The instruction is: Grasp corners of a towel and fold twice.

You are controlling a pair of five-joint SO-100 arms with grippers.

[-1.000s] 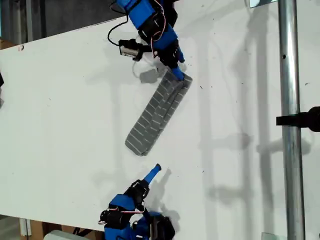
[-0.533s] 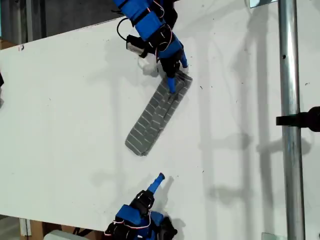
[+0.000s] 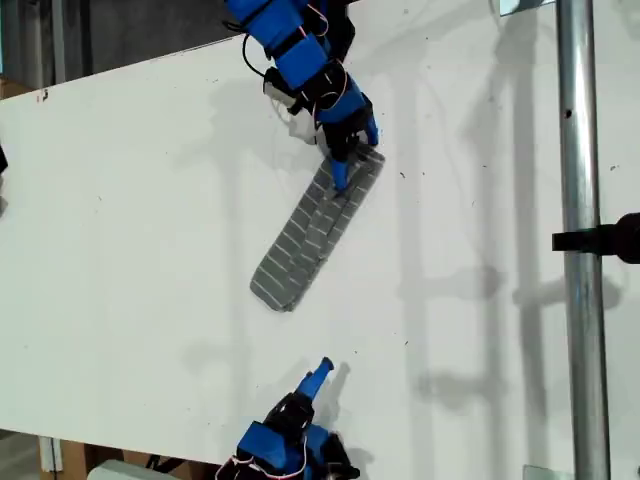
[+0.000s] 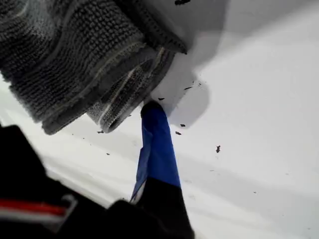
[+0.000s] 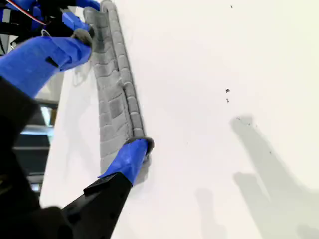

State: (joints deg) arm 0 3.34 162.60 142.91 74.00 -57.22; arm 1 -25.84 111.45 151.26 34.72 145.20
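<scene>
Nearest the exterior view's lower edge: my second gripper (image 3: 318,375), jaws apart, holding nothing, hovering over the white table (image 3: 120,200), well apart from the cloth.

Mid-table: the towel (image 3: 310,235), dark grey with white stripes, already doubled into a long narrow strip lying diagonally, layers loosely stacked. Its near end (image 3: 275,290) lies free, with no jaw on it.

Far end: my first gripper (image 3: 355,152), jaws apparently spread, one blue fingertip (image 4: 154,117) at the folded edge, where the towel's corners (image 4: 112,117) lie stacked; no grip is evident.

Hazards, as judged:
- The fingertip catches only the top layer, so the strip peels open.
- A pushing finger slides the cloth along the smooth table instead of pinching it.
- A lift from one end alone twists the strip, giving a skewed second fold.
</scene>
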